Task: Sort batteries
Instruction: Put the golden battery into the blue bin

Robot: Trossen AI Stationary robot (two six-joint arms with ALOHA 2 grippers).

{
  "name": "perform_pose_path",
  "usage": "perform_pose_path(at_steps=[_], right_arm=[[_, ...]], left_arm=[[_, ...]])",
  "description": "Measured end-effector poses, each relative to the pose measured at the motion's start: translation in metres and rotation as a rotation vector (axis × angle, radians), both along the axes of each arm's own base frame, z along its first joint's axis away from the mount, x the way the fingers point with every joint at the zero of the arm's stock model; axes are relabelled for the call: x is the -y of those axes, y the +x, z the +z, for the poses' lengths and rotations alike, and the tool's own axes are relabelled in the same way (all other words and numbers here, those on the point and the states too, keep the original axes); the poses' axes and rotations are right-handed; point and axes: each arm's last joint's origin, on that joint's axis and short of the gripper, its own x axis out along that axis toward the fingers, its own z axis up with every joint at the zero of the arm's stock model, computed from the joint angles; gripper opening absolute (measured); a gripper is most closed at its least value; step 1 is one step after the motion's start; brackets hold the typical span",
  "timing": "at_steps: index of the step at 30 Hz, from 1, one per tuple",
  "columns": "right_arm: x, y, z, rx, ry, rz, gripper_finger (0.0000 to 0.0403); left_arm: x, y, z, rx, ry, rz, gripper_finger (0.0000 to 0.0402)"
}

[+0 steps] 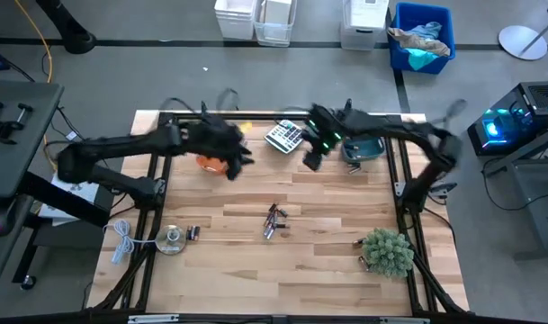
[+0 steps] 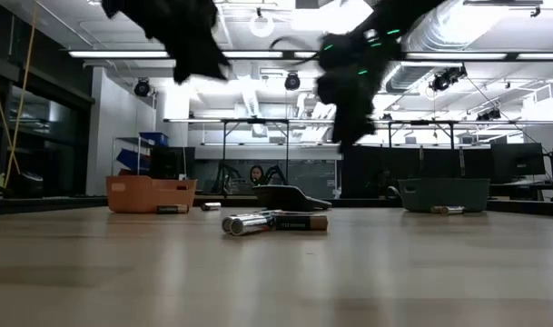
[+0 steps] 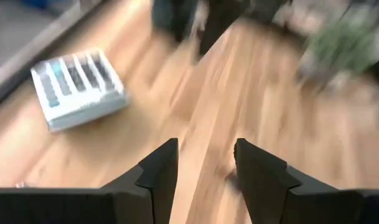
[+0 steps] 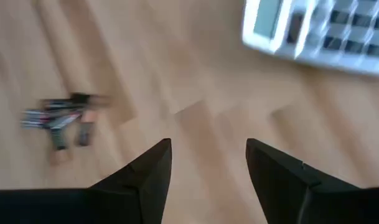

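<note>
Both arms up over back half of table, nothing held. Left gripper (image 3: 205,171) above orange bowl (image 1: 208,162), jaws apart, empty. Right gripper (image 4: 208,171) near calculator (image 1: 283,136), just beside teal bowl (image 1: 367,149), jaws also apart, empty. Main batteries (image 1: 274,220) lie in loose cluster mid-table; a few more by clear disc (image 1: 172,238) and by plant (image 1: 387,251). Bowl contents can't be told. Judged: sorting looks early, most cells not yet picked.
</note>
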Motion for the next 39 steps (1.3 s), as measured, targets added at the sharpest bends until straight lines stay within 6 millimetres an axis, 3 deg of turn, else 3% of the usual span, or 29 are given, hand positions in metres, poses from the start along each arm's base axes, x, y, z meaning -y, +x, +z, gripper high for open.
perform_pose_path(at_steps=[6,12,16,24,39], right_arm=[[-0.056,-0.052,-0.014,0.079,0.05,-0.243,0.0197],[-0.084,-0.078,-0.028,0.095,0.067,-0.375,0.0197],[-0.091,-0.083,-0.038,0.06,0.068,-0.372,0.0197],[-0.09,-0.084,-0.039,0.061,0.045,-0.349,0.0197],[-0.09,-0.083,-0.039,0.064,0.003,-0.316,0.0197]], left_arm=[[0.011,0.059,-0.063,-0.283,-0.044,-0.044,0.0163],[0.015,0.095,-0.09,-0.401,-0.203,0.106,0.0177],[0.035,0.113,-0.097,-0.412,-0.248,0.146,0.0174],[0.073,0.133,-0.112,-0.435,-0.211,0.225,0.0166],[0.079,0.144,-0.162,-0.521,-0.218,0.327,0.0165]])
